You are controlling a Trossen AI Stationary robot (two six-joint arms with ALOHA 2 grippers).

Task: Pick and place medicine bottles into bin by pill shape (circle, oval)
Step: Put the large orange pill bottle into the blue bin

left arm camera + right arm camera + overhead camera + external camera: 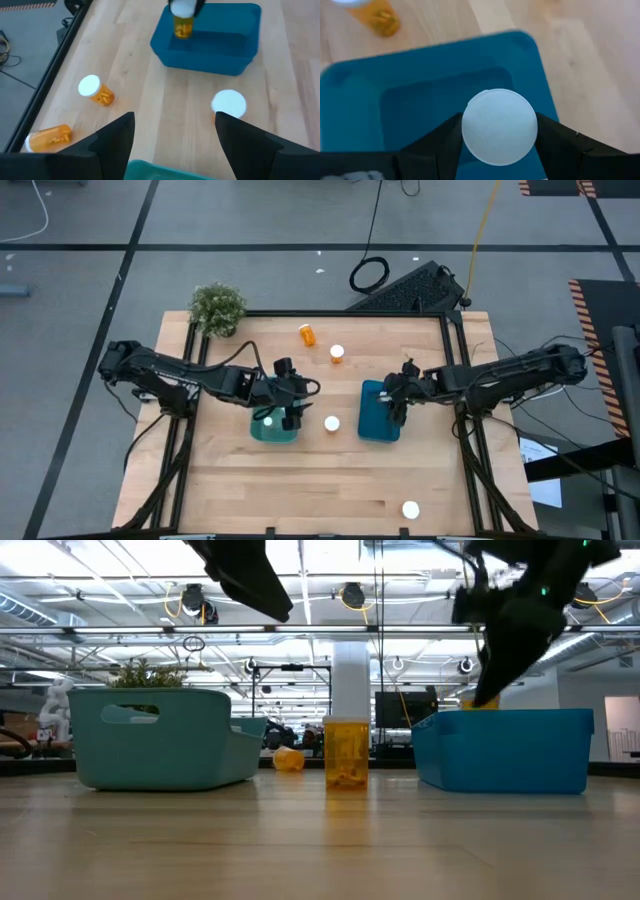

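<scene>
Blue bin [379,420]: landmark. Right hand [498,150] grips a white-capped bottle [499,126] directly above the bin. Left hand [174,131], fingers apart and empty, hovers over the teal bin [272,427], left of the blue one; an upright bottle [332,423] stands between the bins.

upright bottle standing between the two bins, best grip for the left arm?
Take the upright bottle by its white cap, coming straight down from above. It stands free on the table between the teal bin and the blue bin, so the round cap is clear all round. The left gripper hangs open nearby.
</scene>
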